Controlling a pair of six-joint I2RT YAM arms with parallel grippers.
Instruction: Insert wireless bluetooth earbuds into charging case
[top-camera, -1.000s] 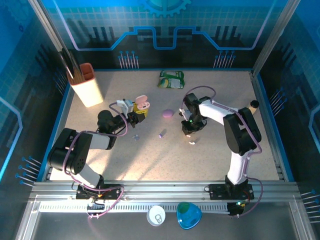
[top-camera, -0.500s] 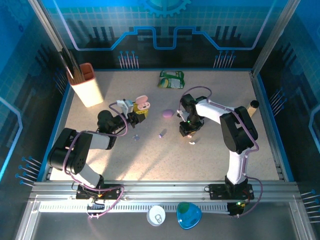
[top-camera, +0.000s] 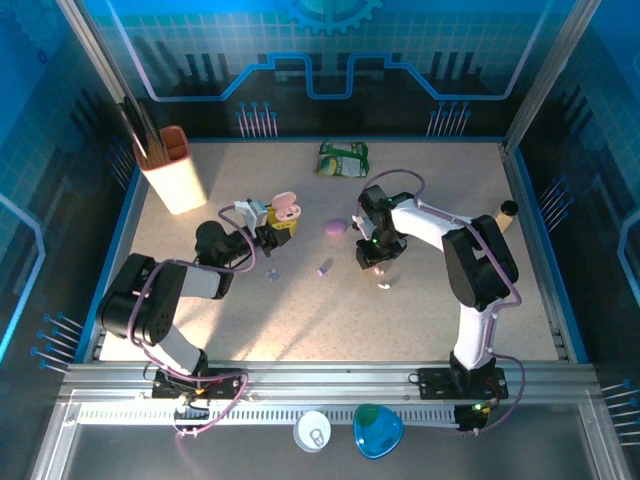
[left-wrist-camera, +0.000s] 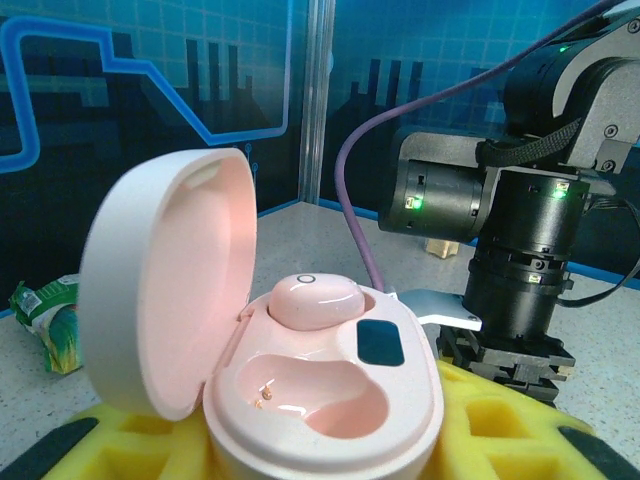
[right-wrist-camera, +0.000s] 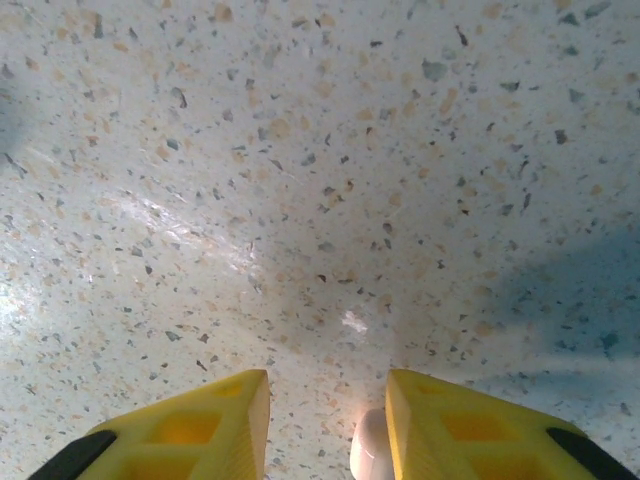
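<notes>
Pale earbud (right-wrist-camera: 372, 455) lies on the speckled table (right-wrist-camera: 300, 200) between the parted, unclamped fingers of the right gripper (right-wrist-camera: 327, 388). Left of it lies a lilac earbud (top-camera: 323, 268). The left gripper (top-camera: 274, 226) clasps the open pink charging case (left-wrist-camera: 260, 330), a pink earbud (left-wrist-camera: 310, 300) seated inside.

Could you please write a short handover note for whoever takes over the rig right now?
Left gripper: shut on the open pink charging case.
Right gripper: open, low over the table, with a pale earbud beside one finger, not gripped.
Done: one pink earbud sits in the case.
Left: the near slot is empty; probably grasp the pale earbud and seat it.
</notes>
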